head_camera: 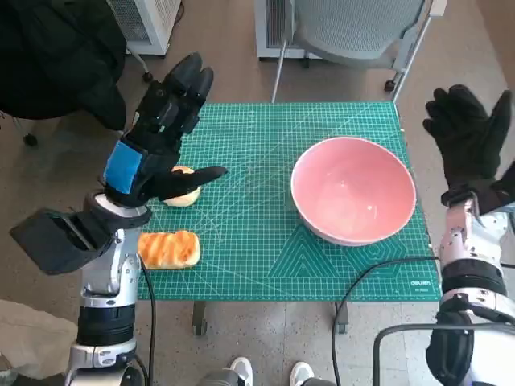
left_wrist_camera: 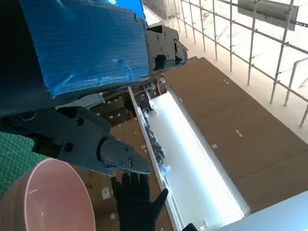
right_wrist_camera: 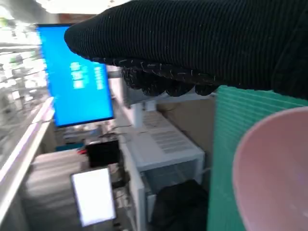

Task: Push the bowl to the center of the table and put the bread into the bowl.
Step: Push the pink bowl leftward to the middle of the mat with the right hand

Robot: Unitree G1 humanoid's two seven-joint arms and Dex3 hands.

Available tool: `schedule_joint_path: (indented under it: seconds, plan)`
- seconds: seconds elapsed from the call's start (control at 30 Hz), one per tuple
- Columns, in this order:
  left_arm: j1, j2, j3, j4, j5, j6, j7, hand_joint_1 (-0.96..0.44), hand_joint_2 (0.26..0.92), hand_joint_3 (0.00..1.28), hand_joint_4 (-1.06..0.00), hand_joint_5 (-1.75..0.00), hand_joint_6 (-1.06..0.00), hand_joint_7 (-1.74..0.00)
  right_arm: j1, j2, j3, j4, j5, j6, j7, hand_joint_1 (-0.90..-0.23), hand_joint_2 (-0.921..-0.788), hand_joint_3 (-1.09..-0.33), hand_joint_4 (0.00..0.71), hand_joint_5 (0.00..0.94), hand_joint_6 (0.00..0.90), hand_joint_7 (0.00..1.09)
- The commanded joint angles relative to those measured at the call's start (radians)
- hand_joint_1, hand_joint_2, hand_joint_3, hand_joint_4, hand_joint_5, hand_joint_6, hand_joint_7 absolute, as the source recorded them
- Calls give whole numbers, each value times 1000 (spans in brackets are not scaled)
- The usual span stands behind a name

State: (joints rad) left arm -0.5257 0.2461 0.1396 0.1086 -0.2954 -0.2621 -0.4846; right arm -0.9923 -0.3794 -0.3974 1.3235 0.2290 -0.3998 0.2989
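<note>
A pink bowl [head_camera: 354,190] sits on the right part of the green mat [head_camera: 265,241], near its right edge; its rim shows too in the left wrist view [left_wrist_camera: 53,192] and the right wrist view [right_wrist_camera: 274,168]. A toasted bread loaf [head_camera: 169,248] lies at the mat's front left. A small round bun [head_camera: 183,195] lies behind it, partly hidden under my left hand [head_camera: 161,137], which hovers above it with fingers spread and holds nothing. My right hand [head_camera: 469,133] is raised beyond the table's right edge, open, apart from the bowl; it shows in the left wrist view [left_wrist_camera: 137,202].
A grey chair [head_camera: 354,32] stands behind the table. A dark coat hangs over a chair at the back left. Shoes [head_camera: 269,371] show at the table's front. A black cable [head_camera: 362,289] hangs off the front right corner.
</note>
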Motion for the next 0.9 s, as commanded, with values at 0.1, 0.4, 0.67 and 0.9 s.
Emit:
schedule_joint_path:
  seconds: [0.1,0.4,0.67,0.9]
  plan:
    - [15,10,7,-19,-10,2,-1,-304,908,5,-59,-2,1,-316,27,19,4,14,-27,31,-25,-764,-921,-891,346,30,425,73]
    - [29,17,8,-46,-19,17,-4,-301,908,4,-70,-7,1,-319,48,25,4,18,-52,39,-22,-755,-921,-898,351,22,433,72]
    - [45,32,10,-80,-33,42,-3,-295,910,5,-72,-7,1,-322,70,35,-4,23,-56,54,-24,-761,-921,-899,352,14,416,57]
    - [65,50,22,-142,-45,85,4,-280,913,6,-62,-2,1,-321,85,45,-20,27,-49,83,-26,-733,-921,-898,355,11,423,55]
